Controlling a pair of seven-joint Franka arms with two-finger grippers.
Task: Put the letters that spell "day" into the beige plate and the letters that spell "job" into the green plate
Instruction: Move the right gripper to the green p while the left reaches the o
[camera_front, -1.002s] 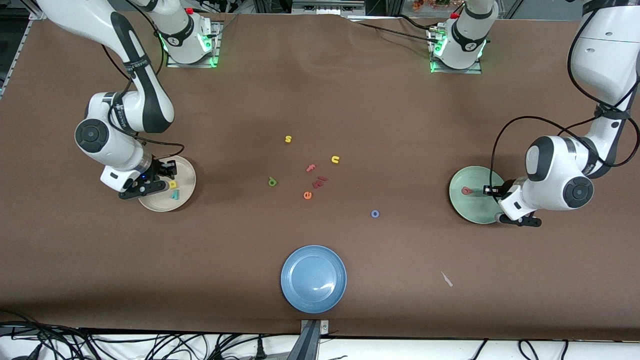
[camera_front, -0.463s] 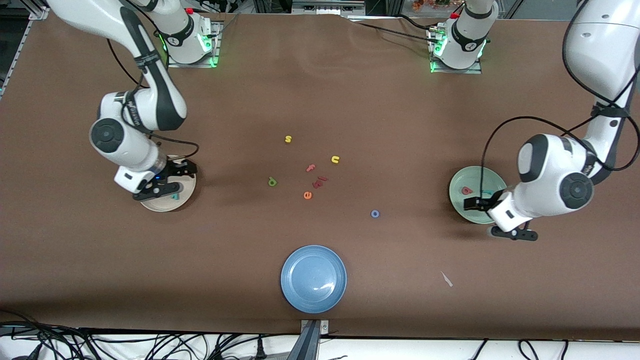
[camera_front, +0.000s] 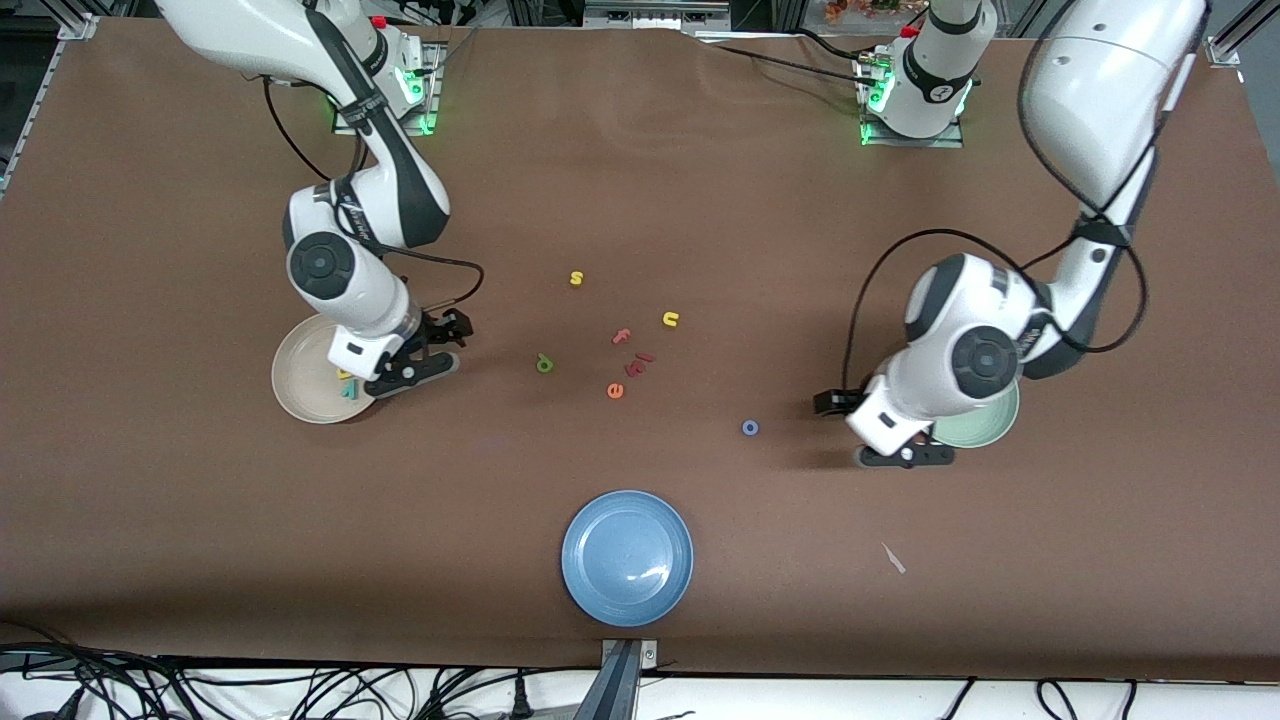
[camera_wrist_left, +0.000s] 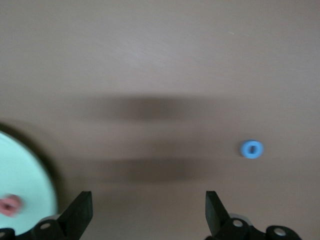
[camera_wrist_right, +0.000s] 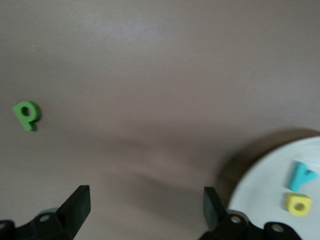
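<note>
Blue ring (camera_front: 750, 428) lies alone on the table (camera_front: 640, 180), nearest the camera. Left gripper (camera_front: 868, 430) hangs wide open and empty, just off the green plate (camera_front: 985, 428), where the pink letter (camera_wrist_left: 8, 205) sits. Green letter (camera_front: 545, 364) waits mid-table. Right gripper (camera_front: 435, 348), open and empty, is beside the beige plate (camera_front: 300, 385) holding the teal letter (camera_wrist_right: 301, 176) and yellow letter (camera_wrist_right: 298, 204).

Green d (camera_wrist_right: 26, 115) on table; y (camera_wrist_right: 301, 175) in beige plate (camera_wrist_right: 260, 190).
</note>
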